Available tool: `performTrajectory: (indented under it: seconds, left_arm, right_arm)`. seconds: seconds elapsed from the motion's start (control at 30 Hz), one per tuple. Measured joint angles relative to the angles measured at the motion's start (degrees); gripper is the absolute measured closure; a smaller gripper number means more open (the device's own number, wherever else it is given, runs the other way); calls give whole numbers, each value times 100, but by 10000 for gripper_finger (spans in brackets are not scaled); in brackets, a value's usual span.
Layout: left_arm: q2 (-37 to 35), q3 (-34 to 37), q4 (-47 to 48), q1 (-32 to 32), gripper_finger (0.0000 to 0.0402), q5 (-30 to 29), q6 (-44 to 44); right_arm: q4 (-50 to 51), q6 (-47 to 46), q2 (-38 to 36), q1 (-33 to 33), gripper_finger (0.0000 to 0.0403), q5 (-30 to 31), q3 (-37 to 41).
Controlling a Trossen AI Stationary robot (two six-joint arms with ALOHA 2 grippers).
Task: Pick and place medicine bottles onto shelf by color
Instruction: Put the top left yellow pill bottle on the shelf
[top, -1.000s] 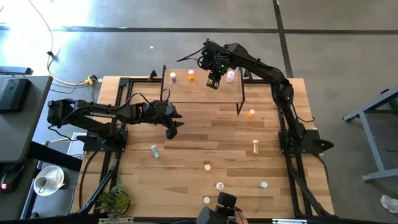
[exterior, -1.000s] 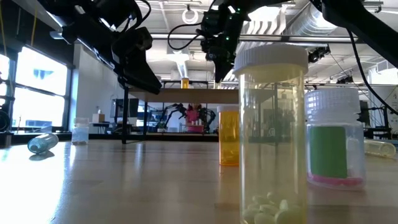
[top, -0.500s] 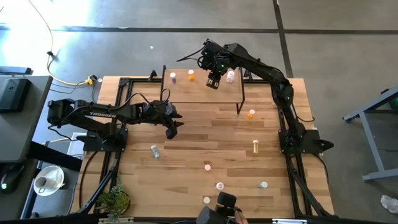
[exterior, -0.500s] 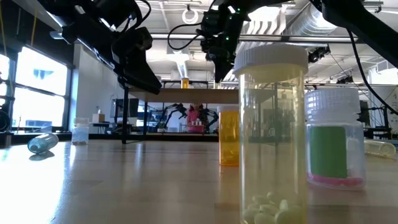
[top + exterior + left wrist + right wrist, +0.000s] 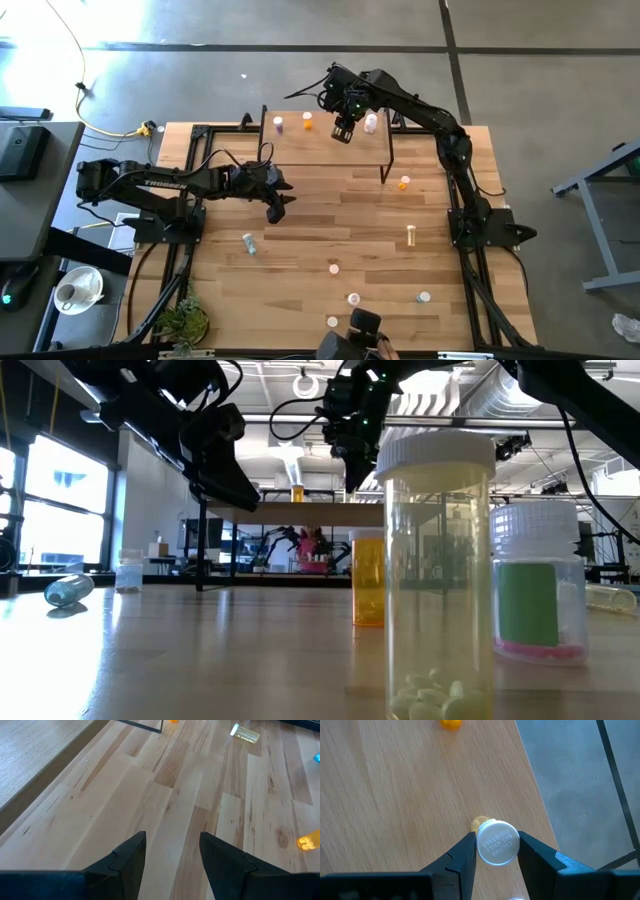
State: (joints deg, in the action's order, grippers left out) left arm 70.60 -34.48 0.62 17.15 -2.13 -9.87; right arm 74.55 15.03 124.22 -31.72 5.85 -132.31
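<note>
Concrete floor surrounded the wooden tabletop (image 5: 330, 215), at whose far edge stood the shelf (image 5: 320, 145).

1. Held bottle. A white-capped bottle (image 5: 497, 843) with a yellowish body sat between the fingers of the right gripper (image 5: 344, 130), above the shelf top. Whether its base touched the wood could not be told.
2. Change over the last second. None was visible; both arms and all bottles kept their positions. Judgement: the right arm was paused at the placing step, with the release not yet made.
3. Bottles on the shelf. A purple bottle (image 5: 279, 124) and an orange bottle (image 5: 307, 121) stood side by side toward the left. A pale bottle (image 5: 371, 123) stood just beside the right gripper.
4. Bottles on the table. An orange bottle (image 5: 404, 183) stood near the shelf's right leg, and a yellow bottle (image 5: 411, 235) lay nearer the front. A pale blue-grey bottle (image 5: 248, 243) lay on the left side. Several more stood near the front edge. Judgement: sorting was well short of complete.
5. Tools. The right gripper was closed narrowly on the capped bottle. The left gripper (image 5: 172, 852) hung over bare table in front of the shelf's left end, fingers parted and holding nothing.
</note>
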Motion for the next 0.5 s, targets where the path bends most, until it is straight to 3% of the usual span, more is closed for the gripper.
performTrajectory:
  seconds: [0.3,0.5]
  left_arm:
    - [-1,0,0,1,227,0,0]
    - [1,0,0,1,227,0,107]
  right_arm:
    - [4,2,1,1,274,0,0]
    - [-16,2,20,0,230,-1,13]
